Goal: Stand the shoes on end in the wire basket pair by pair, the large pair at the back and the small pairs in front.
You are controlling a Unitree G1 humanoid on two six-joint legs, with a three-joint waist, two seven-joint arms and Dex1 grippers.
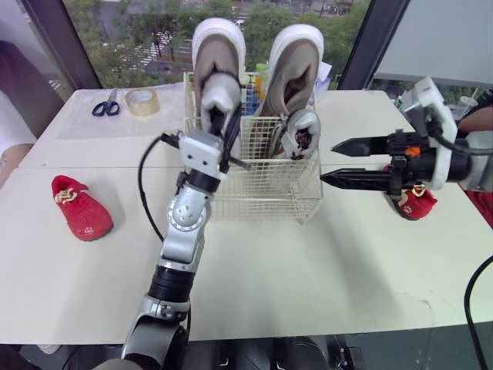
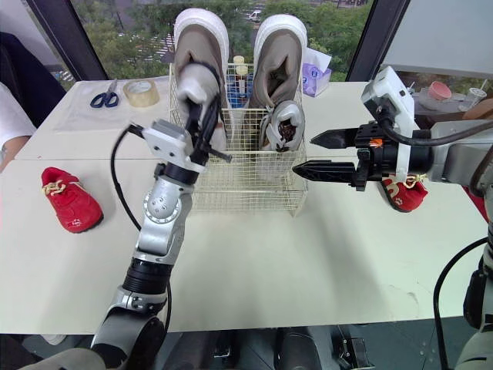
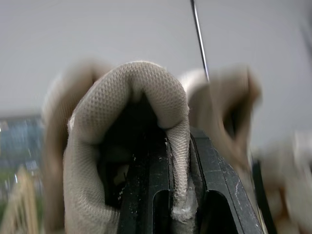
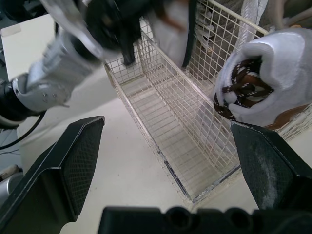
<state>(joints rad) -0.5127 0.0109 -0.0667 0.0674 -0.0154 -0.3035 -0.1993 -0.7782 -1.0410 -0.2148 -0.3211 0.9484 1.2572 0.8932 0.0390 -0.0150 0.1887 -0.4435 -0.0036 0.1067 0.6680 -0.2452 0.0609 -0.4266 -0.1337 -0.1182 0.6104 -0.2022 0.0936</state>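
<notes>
Above basket [image 1: 266, 193] left edge | left jaws pinch small shoe [image 1: 219, 91] | right jaws spread

The left gripper [image 2: 206, 116] holds a small grey shoe [image 2: 196, 83] over the wire basket [image 2: 246, 193], two large shoes [image 2: 202, 38] upright behind. The right gripper [image 2: 303, 154] hovers, fingers [image 2: 339, 139] apart, beside the basket.

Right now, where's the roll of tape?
Left eye view: the tape roll lies back-left on the table, between the scissors and the wire basket.
</notes>
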